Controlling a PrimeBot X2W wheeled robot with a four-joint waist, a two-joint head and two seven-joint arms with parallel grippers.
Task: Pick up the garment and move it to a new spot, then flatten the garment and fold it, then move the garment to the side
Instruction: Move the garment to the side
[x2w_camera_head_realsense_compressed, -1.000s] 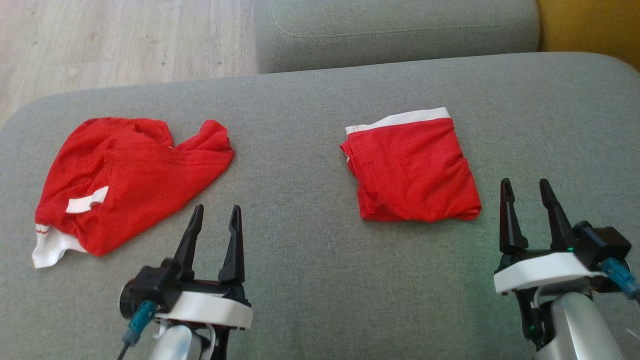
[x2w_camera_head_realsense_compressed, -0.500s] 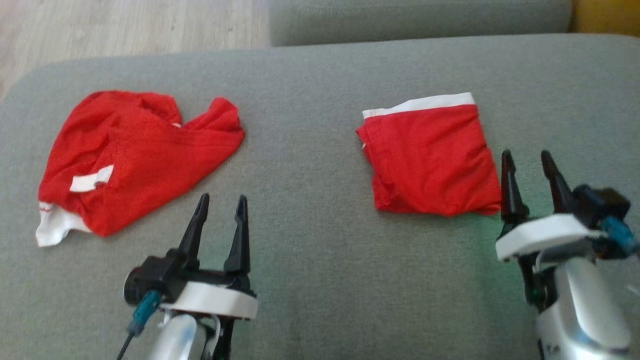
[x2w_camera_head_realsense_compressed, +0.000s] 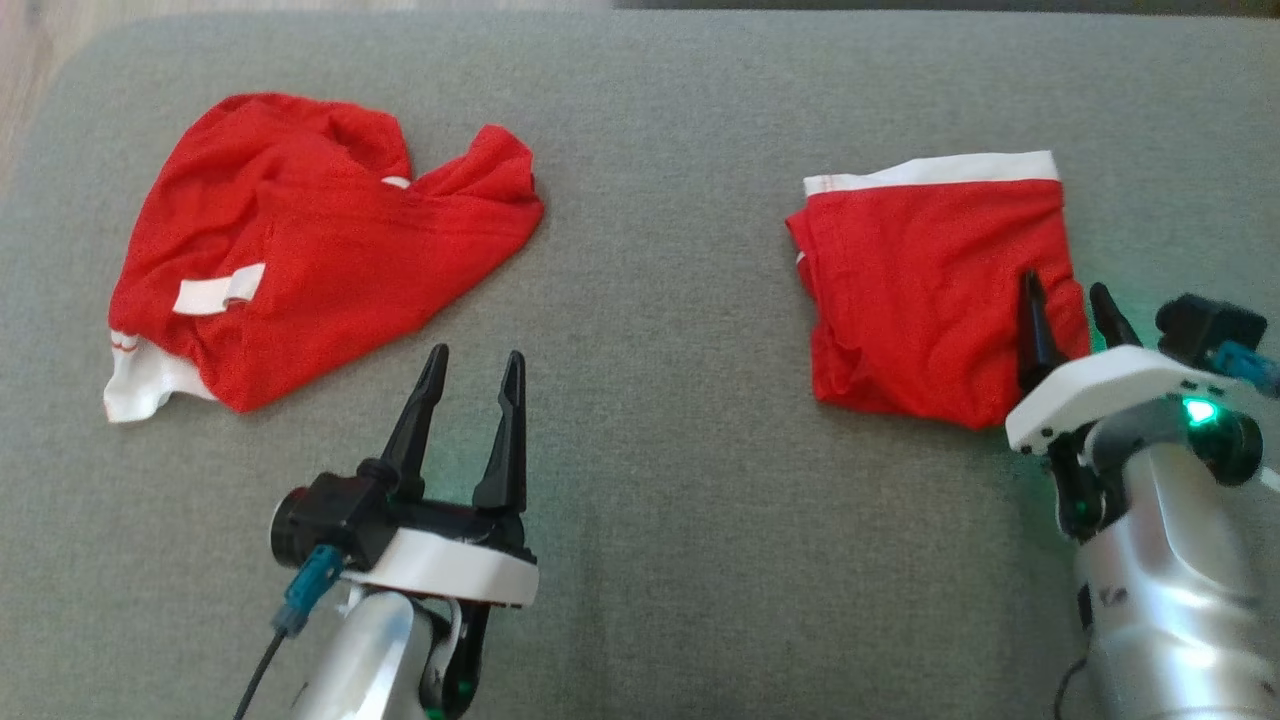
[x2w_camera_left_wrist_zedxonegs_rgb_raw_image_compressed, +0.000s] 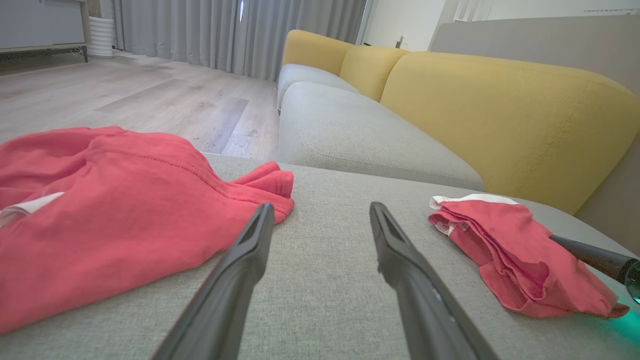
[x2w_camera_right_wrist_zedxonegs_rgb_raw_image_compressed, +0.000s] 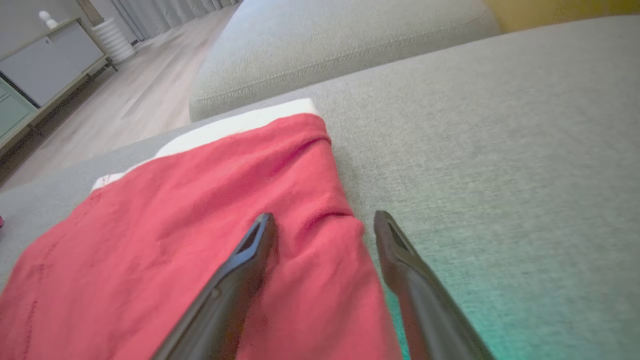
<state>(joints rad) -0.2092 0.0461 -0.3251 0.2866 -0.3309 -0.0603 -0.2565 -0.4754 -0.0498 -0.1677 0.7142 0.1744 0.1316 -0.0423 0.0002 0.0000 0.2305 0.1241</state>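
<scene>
The folded red garment (x2w_camera_head_realsense_compressed: 930, 290) lies on the right half of the grey cushion (x2w_camera_head_realsense_compressed: 660, 400), with its white waistband (x2w_camera_head_realsense_compressed: 930, 170) along the edge at 12 o'clock. It is nearly square, a little longer from 12 to 6 o'clock in the head view. The right gripper (x2w_camera_head_realsense_compressed: 1062, 283) is by far the nearer one. It stands at the garment's 3 o'clock edge with the jaws spread wide and nothing between them but that edge. In the right wrist view one finger is over the red cloth and the other over bare cushion, so the folded edge runs between them. Whether the tips already press on the fabric I cannot tell, because the view is soft there. The left gripper (x2w_camera_head_realsense_compressed: 478, 353) is also wide and empty, over bare cushion well apart from this garment, which lies at about 2 o'clock from it. A crumpled red garment (x2w_camera_head_realsense_compressed: 320, 250) sits at its 10 o'clock. I judge that folding is done here and the step in hand is moving the piece aside. The right gripper needs to go down and pinch all layers at this edge.
</scene>
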